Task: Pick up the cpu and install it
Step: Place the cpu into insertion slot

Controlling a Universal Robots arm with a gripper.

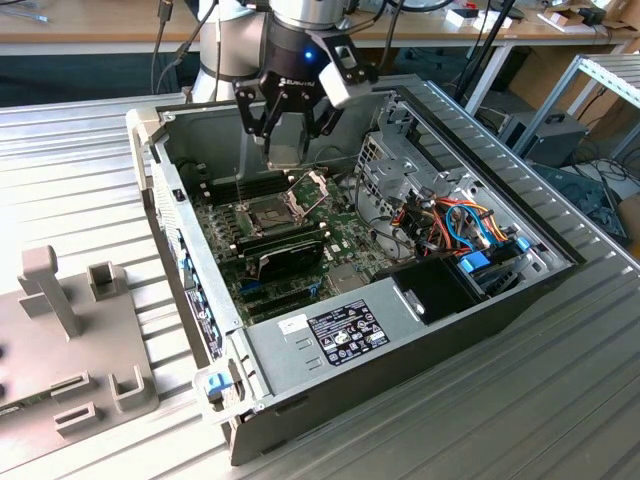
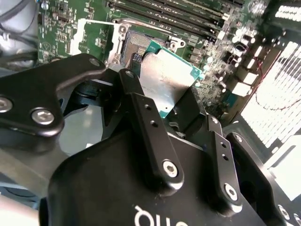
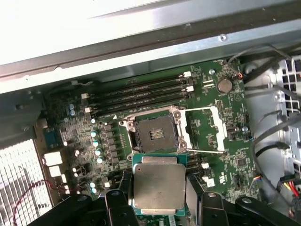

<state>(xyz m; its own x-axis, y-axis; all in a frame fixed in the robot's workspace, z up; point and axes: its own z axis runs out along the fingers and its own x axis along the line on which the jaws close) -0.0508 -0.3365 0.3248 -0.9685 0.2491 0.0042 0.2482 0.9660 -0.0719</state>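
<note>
Step in hand: carrying the chip to its seat. The pick-up is done.

The black multi-fingered tool (image 1: 286,135) hangs inside the open grey desktop computer case (image 1: 330,345), which lies on the ribbed metal table (image 1: 520,420). The tool is closed on the cpu (image 3: 158,186), a small flat square chip with a dull silver-grey metal top and a green edge. In both wrist views its fingers (image 2: 143,117) clamp the chip by opposite edges.

The cpu is clear of the green motherboard (image 3: 225,155) and not yet seated. In the first wrist view it appears just short of the dark square socket (image 3: 155,134). The socket's hinged metal frame (image 3: 204,129) stands swung open and the contact field is bare.

Judgement: seating calls for bringing the chip squarely over the socket, matching edges and corner orientation, and lowering it level without sliding across the contacts. How far above the board the chip is cannot be told.
</note>
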